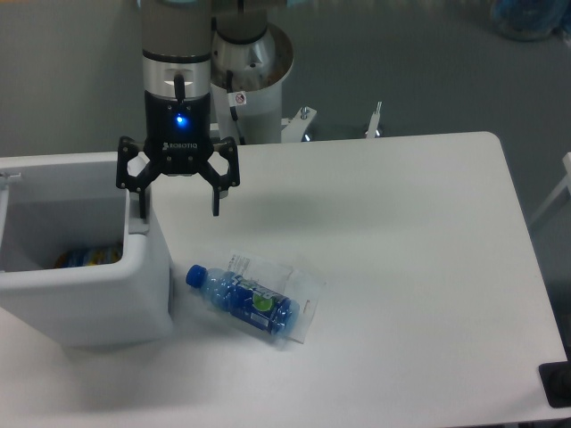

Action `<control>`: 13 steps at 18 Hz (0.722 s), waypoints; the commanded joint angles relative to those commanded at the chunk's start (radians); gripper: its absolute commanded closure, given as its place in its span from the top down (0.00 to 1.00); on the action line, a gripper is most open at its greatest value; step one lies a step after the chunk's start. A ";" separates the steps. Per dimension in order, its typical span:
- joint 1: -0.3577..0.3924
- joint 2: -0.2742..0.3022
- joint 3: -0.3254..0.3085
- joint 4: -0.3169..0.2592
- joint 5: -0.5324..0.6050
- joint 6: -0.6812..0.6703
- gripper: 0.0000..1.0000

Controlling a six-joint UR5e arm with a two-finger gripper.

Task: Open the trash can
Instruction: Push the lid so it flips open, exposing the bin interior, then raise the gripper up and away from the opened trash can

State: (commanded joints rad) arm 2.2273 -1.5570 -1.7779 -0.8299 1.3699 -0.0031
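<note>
The trash can [89, 303], a boxy white bin, stands at the table's left edge with its top uncovered. Its inside shows, with colourful items [87, 257] at the bottom. Only a sliver of something white, perhaps the lid [7, 176], sticks up at the far left. My gripper [178, 212] hangs open, pointing down, at the bin's right rim. Its left fingertip [143, 212] is at the grey push tab [136, 228], and its right fingertip is over the table. Nothing is held between the fingers.
A small blue plastic bottle [243, 299] in a clear wrapper lies on the white table [401, 267], just right of the bin and below the gripper. The arm's white pedestal [254, 71] stands behind the table. A black object [558, 385] sits at the bottom right corner.
</note>
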 joint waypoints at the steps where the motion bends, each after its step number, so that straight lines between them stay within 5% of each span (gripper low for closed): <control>1: 0.002 0.003 0.008 0.002 0.000 0.002 1.00; 6: 0.034 0.026 0.095 -0.002 0.003 0.014 1.00; 13: 0.305 0.005 0.101 -0.005 0.014 0.263 1.00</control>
State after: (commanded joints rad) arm 2.5322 -1.5523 -1.6766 -0.8345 1.3837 0.2602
